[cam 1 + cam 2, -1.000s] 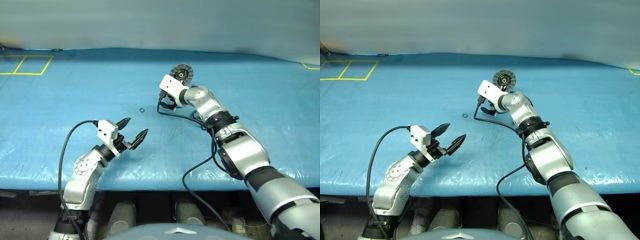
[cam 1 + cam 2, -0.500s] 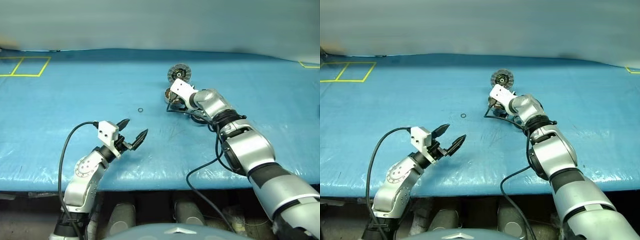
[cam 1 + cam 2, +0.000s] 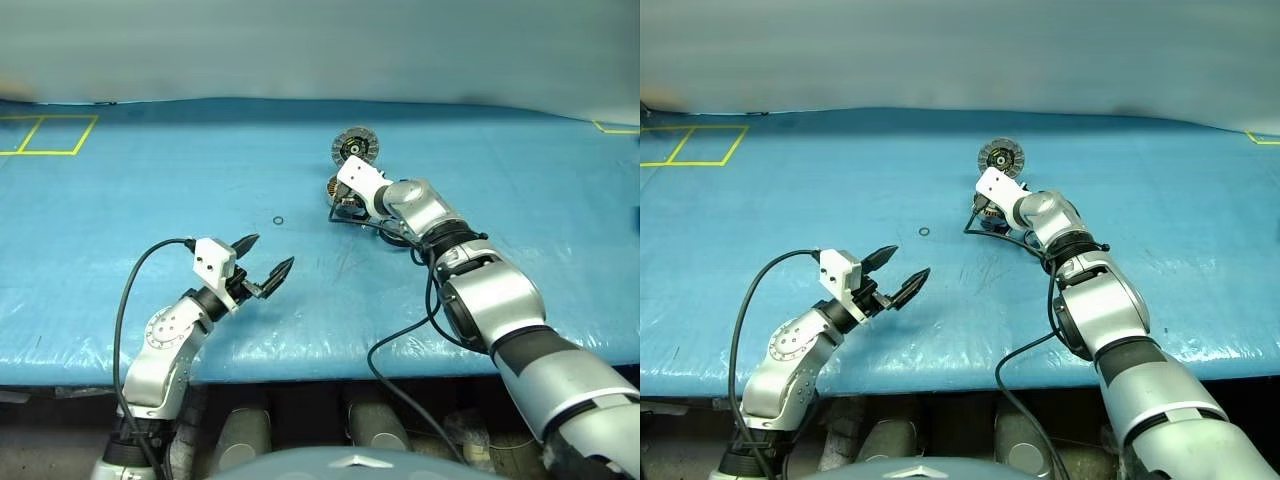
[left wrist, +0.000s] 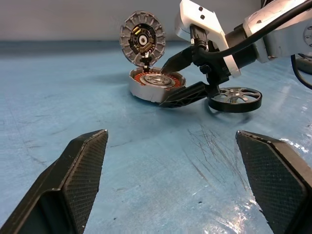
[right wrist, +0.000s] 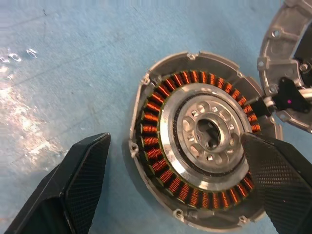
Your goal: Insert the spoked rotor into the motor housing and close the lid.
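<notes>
The motor housing (image 5: 204,151) lies open on the blue table, its copper windings ringing a silver hub. Its lid (image 4: 143,40) stands upright, hinged at the housing's far edge, with the segmented face toward me. The spoked rotor (image 4: 235,97) lies flat on the table just beside the housing, under my right arm. My right gripper (image 5: 174,139) hovers open, close over the housing; one finger (image 5: 275,180) hangs above the rim and the other over bare table. My left gripper (image 3: 270,252) is open and empty, near the table's front edge and well short of the parts.
A small dark ring (image 3: 279,220) lies on the table to the left of the housing. Yellow tape lines (image 3: 50,135) mark the far left corner. The blue table (image 3: 150,180) ends at a front edge just below my left arm.
My right gripper has shifted a little to the right and lower, uncovering the housing in the eye views. The left arm has stayed still.
</notes>
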